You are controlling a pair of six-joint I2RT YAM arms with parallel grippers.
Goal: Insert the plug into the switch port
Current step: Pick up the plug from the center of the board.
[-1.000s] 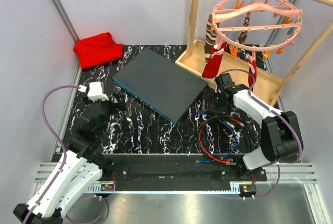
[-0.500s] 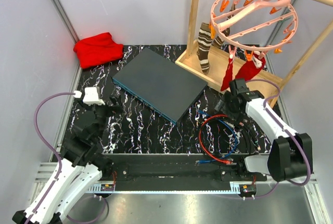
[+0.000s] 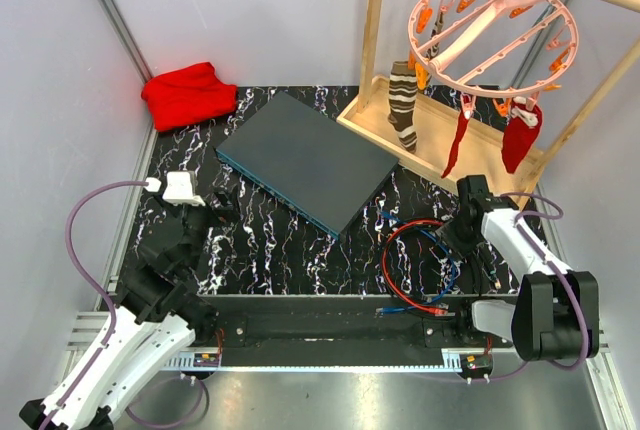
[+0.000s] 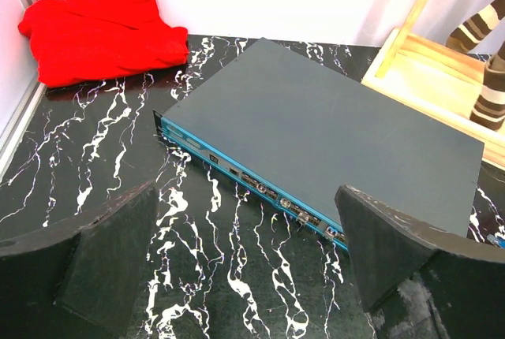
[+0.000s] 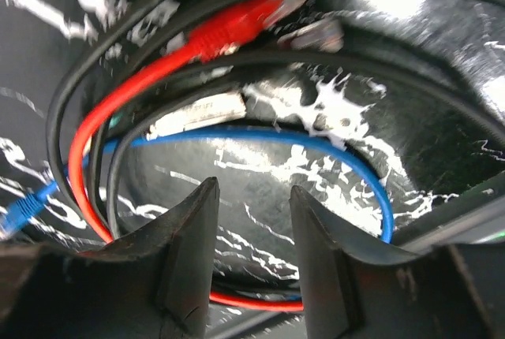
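The plug [image 5: 237,27], which I take to be the red connector lying loose in the cable coil [image 3: 415,260], is not yet picked up and not yet inserted; a blue connector [image 5: 16,209] lies in the same coil, and I cannot tell which of the two is meant. The right gripper [image 5: 252,189] hovers low over this coil, its jaws partly apart with only a narrow gap between them and nothing held in that gap. The red plug lies just beyond its fingertips, apart from them. The switch [image 3: 305,160] sits flat near the middle of the table [image 3: 270,240], well apart from the coil, its teal front edge [image 4: 268,197] facing the left arm. No cable is seated in any socket that I can see. The left gripper [image 4: 245,193] is fully spread and empty, aimed at that front edge. In my judgement every step is left: grasp, carry, align, insert. The work surface is black marble-pattern with white veins, set between pale grey walls [image 3: 250,10]. A red cloth [image 3: 188,93] lies in the far left corner. A wooden tray [image 3: 375,120] with uprights stands far right, under a pink hanger [image 3: 490,20] carrying socks.
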